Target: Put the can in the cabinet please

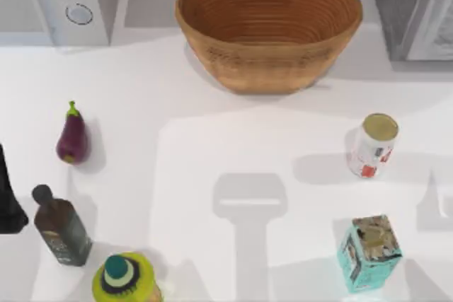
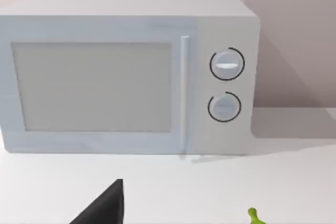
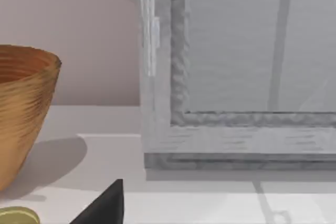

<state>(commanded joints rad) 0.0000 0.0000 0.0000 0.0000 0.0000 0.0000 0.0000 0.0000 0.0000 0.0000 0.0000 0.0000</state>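
Can [image 1: 374,145] upright at table's right — cabinet [image 1: 414,8] behind, closed.

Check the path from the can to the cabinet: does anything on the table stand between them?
Nothing visible does. In the top view the can stands upright on the table's right side, and bare white table runs from it up to the cabinet in the far right corner. The wicker basket sits left of that line.

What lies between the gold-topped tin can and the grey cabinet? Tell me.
Nothing: in the top view only bare white table separates the gold-topped tin can from the grey cabinet.
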